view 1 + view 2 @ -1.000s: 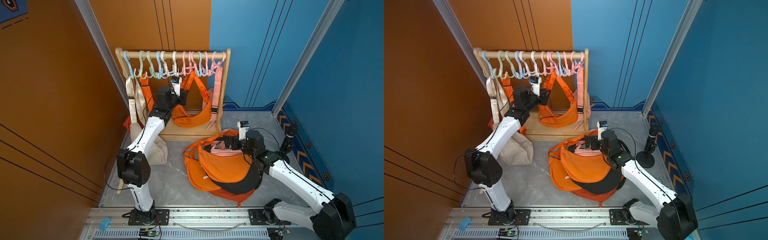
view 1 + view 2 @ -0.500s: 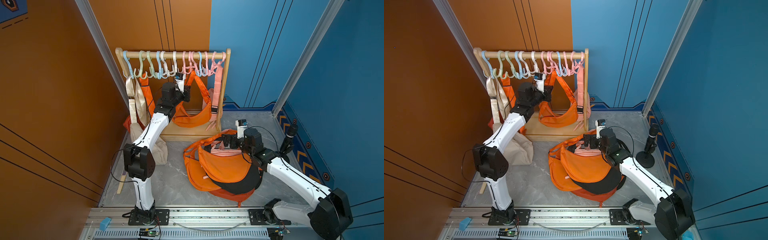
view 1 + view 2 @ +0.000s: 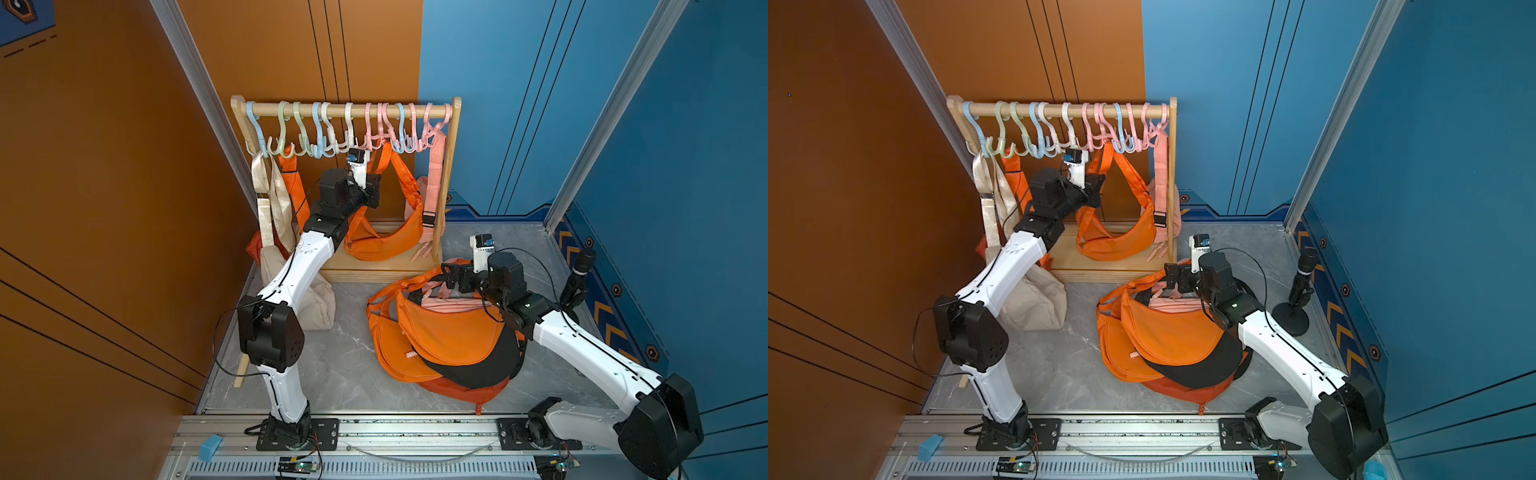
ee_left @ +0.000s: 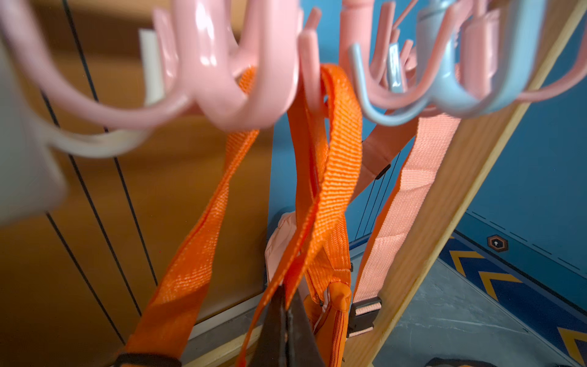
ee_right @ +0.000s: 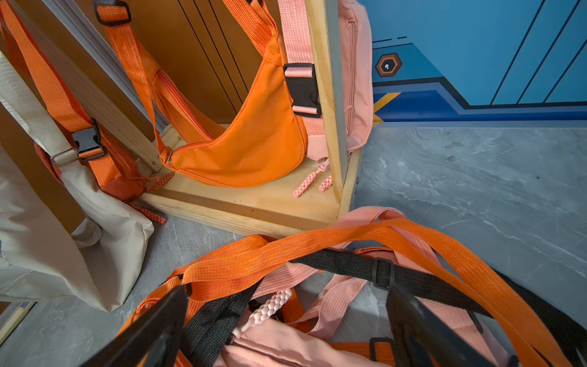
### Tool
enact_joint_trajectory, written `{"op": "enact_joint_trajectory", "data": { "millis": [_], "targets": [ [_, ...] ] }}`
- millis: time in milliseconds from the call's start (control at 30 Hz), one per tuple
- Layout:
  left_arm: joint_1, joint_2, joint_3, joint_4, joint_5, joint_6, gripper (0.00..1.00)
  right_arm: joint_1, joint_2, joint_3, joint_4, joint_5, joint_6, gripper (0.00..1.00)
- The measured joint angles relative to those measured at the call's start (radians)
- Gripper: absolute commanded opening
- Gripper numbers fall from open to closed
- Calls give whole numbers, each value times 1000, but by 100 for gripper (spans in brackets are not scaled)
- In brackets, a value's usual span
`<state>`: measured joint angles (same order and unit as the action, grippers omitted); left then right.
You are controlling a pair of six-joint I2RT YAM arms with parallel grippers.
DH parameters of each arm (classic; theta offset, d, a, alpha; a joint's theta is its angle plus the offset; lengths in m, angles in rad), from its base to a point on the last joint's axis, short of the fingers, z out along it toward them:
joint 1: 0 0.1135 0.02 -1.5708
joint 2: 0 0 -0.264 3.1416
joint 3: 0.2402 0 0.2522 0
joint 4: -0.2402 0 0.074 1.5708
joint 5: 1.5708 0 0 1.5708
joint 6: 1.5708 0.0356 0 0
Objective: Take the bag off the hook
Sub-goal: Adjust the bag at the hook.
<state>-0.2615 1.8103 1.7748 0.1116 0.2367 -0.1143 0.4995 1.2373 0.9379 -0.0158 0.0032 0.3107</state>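
Presently the orange bag [image 3: 384, 243] hangs inside the wooden rack [image 3: 268, 109], its strap [image 4: 333, 178] looped over a pink hook [image 4: 309, 60]. The left gripper [image 4: 285, 306] is clamped on that strap below the hook. The right gripper [image 5: 286, 290] stands wide apart, holding nothing, above the pile of bags [image 3: 449, 336] on the floor. Risk: a sideways pull would snag the strap on the hook tip or drag neighbouring hooks.
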Motion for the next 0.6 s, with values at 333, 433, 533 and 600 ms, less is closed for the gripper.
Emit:
{"op": "enact_joint_trajectory", "data": {
  "millis": [333,433,533,600],
  "targets": [
    [55,-153,-106,86,0,-44,0,0,103,144,-9,-1,-21,97],
    [66,-171,-133,100,0,-54,0,0,148,216,-17,-4,-38,97],
    [84,-185,-163,109,1,-68,0,0,200,302,-29,-14,-56,96],
    [98,-195,-182,111,4,-78,0,0,238,357,-35,-29,-68,96]
  ]
}}
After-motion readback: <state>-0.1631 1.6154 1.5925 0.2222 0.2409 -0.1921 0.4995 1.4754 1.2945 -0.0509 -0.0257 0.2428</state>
